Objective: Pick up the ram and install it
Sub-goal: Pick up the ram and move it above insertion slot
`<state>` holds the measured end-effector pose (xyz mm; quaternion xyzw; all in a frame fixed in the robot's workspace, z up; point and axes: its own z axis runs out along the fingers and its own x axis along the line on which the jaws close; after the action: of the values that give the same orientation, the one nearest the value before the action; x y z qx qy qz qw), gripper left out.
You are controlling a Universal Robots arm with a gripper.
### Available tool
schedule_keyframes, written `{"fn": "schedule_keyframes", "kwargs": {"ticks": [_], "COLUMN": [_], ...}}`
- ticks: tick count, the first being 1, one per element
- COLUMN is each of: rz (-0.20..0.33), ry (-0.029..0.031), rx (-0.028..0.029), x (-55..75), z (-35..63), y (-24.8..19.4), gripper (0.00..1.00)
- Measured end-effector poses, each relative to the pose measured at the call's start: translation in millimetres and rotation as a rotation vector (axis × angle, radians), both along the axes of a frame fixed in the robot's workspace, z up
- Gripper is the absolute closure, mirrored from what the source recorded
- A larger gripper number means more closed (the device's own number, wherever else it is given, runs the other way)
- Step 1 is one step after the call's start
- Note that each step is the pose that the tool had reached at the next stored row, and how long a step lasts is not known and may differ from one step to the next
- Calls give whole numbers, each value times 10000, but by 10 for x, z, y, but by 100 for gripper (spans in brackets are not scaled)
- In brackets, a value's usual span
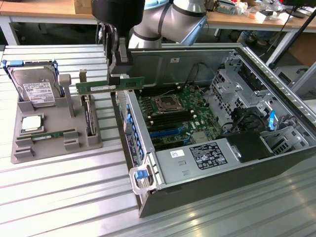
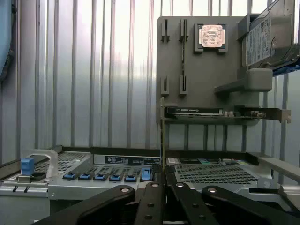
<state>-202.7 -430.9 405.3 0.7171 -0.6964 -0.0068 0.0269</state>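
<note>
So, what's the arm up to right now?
The gripper is shut on the ram, holding it level in the air above the wall of the open computer case, on the side toward the grey parts tray. It is not yet seated on the motherboard. A hard drive and another green stick sit in the tray.
</note>
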Motion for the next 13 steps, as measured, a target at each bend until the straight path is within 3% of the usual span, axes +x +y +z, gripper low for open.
{"fn": "schedule_keyframes", "kwargs": {"ticks": [13], "rz": [0], "ry": [0], "rx": [-20], "x": [191], "z": [0], "y": [0], "gripper": [88]}}
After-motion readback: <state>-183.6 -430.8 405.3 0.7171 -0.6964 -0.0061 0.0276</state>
